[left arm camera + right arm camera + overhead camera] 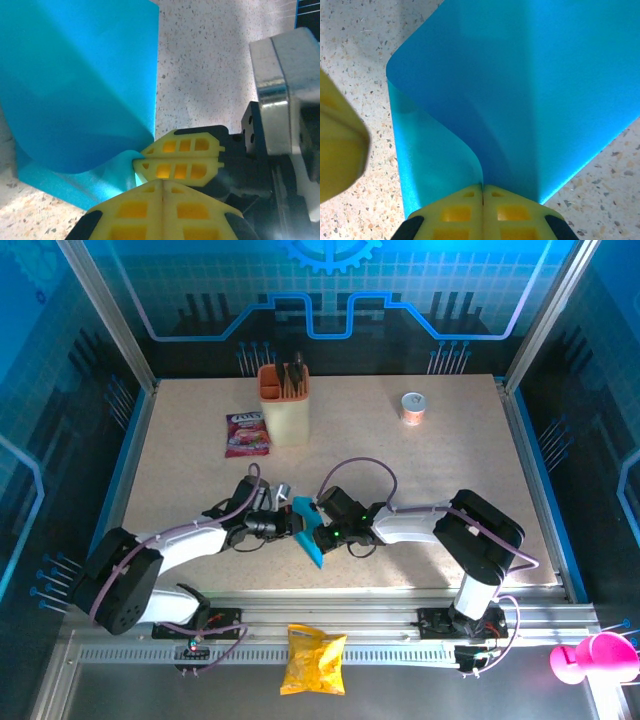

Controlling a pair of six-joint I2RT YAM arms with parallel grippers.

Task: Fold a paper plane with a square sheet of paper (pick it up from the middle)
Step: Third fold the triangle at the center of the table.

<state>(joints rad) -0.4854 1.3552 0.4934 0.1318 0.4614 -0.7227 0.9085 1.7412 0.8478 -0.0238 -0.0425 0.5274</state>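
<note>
The square sheet of paper [313,543] is cyan-blue and stands curled over on itself at the table's middle front, between my two grippers. My right gripper [321,530] reaches in from the right. In the right wrist view it [482,186] is shut on the square sheet of paper [530,90], whose layers bend out of the seam. My left gripper [293,524] comes in from the left, its jaws [162,182] pressed together just above the right gripper's fingers [180,167], which pinch the paper [75,90]. No paper shows in the left seam. One left finger [337,155] sits beside the sheet.
An orange-cream holder [283,405] with tools stands at the back, with a pink-purple snack packet [246,434] to its left. A small cup [413,408] is at the back right. A yellow crisp bag [313,658] lies on the front rail. A pink object [590,655] sits at the front right.
</note>
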